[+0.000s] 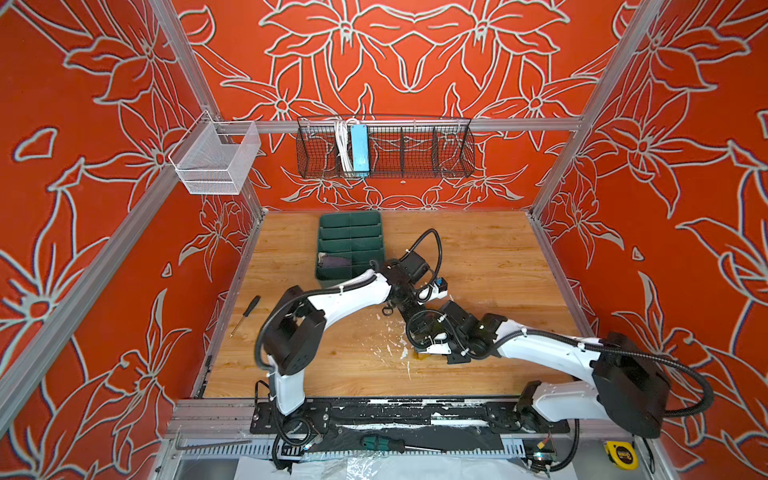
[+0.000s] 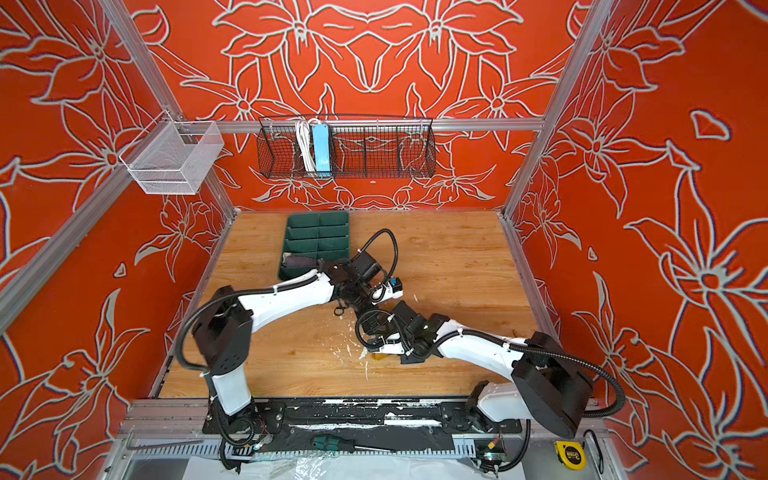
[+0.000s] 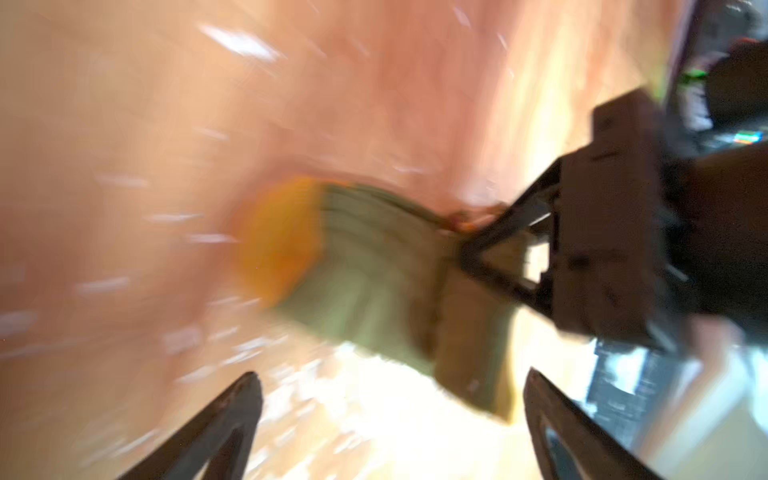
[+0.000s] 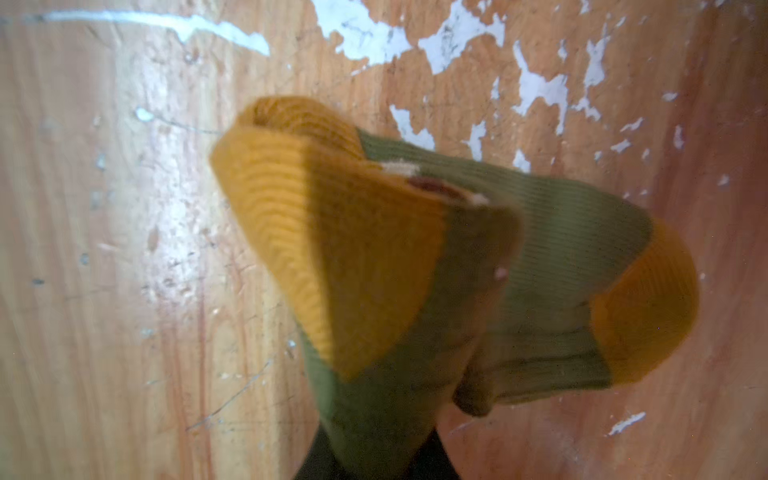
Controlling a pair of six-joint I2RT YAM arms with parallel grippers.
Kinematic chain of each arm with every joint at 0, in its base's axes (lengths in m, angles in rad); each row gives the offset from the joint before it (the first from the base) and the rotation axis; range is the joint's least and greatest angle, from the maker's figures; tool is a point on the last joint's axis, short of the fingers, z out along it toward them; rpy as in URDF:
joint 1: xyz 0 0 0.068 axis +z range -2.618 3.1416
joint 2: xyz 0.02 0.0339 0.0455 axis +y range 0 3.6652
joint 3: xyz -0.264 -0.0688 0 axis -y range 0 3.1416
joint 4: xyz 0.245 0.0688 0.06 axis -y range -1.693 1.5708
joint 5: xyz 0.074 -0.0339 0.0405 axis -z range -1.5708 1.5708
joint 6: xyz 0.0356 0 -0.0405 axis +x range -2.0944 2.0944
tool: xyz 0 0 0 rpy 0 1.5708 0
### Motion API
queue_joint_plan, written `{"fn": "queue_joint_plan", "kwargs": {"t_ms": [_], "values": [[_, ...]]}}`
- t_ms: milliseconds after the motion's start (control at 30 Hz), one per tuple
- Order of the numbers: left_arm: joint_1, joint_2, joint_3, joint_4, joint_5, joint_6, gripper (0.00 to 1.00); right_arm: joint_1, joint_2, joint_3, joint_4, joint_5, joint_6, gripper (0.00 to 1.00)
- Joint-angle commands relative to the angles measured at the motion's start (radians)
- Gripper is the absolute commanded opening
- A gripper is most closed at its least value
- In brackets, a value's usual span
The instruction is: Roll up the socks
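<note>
Wooden table [image 4: 124,249], olive sock [image 4: 415,270] pinched by right tool [image 3: 465,249], left tool [image 3: 390,380] spread nearby

Left wrist view: the whole picture is smeared. The olive sock [image 3: 374,266] reads as a green patch with a mustard end, ribbing lost. The left gripper [image 3: 392,376] is cut by the picture's edge, only two finger ends in. The right gripper [image 3: 467,249] is blurred, its tip lost in cloth.

Right wrist view: the sock covers the fingers, leaving dark slivers at the edge.

Both top views: the right wrist hides nearly all of the sock. The purple sock [image 1: 335,262] in the green tray [image 1: 350,216] is small and dim, its shape unreadable. The left arm hides the tray's near end.
</note>
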Motion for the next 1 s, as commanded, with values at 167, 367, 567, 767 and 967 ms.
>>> {"fn": "queue_joint_plan", "kwargs": {"t_ms": [167,367,567,767,967], "values": [[0.071,-0.401,-0.257,0.412,-0.552,0.208,0.97,-0.002,0.058,0.022,-0.201,-0.145,0.076,0.0],[0.102,-0.641,-0.317,0.407,-0.427,0.334,0.97,-0.021,0.164,0.111,-0.309,-0.233,0.111,0.0],[0.101,-0.828,-0.288,0.191,0.106,0.464,0.97,-0.083,0.299,0.206,-0.387,-0.298,0.135,0.0],[-0.123,-0.831,-0.431,0.175,-0.091,0.566,1.0,-0.141,0.363,0.239,-0.381,-0.349,0.133,0.0],[-0.397,-0.731,-0.634,0.47,-0.404,0.489,0.99,-0.187,0.395,0.255,-0.367,-0.39,0.128,0.0]]}}
